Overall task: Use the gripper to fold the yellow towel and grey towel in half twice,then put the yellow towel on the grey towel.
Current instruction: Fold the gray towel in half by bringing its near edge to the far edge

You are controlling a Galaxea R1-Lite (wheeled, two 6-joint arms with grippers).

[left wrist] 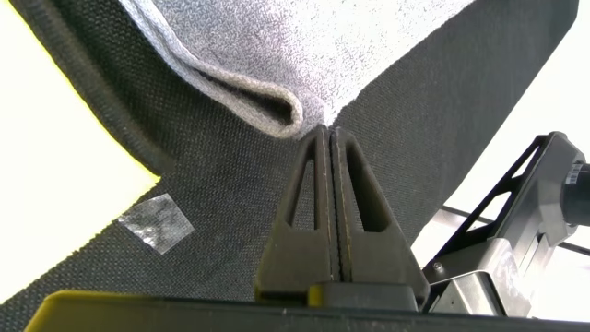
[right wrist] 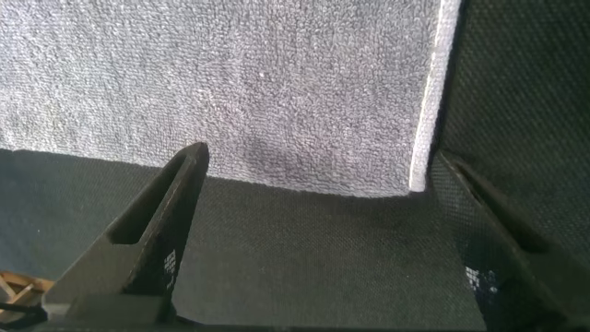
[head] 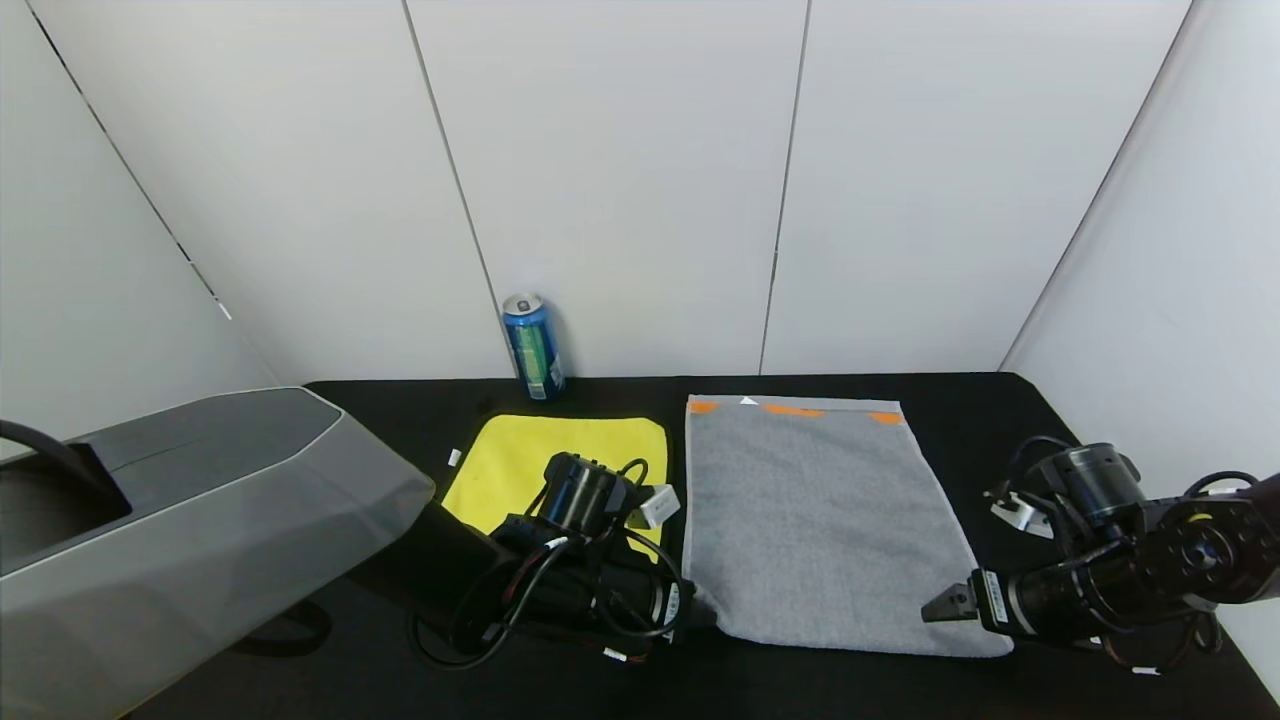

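The grey towel (head: pixel 820 520) lies flat on the black table, with orange patches and a white tag on its far edge. Left of it is the yellow towel (head: pixel 520 455), its near part hidden behind my left arm. My left gripper (head: pixel 700 605) is at the grey towel's near left corner. Its fingers are shut (left wrist: pixel 329 131), their tips against the curled-up corner (left wrist: pixel 277 103), with nothing seen between them. My right gripper (head: pixel 935 608) is open at the near right corner. That corner (right wrist: pixel 419 171) lies just ahead of the gap between its wide-spread fingertips (right wrist: pixel 320 159).
A blue can (head: pixel 533 346) stands at the table's back edge, behind the yellow towel. My grey body shell (head: pixel 200 500) fills the near left. A small white scrap (head: pixel 454 457) lies left of the yellow towel. White walls close in the black table (head: pixel 1000 420).
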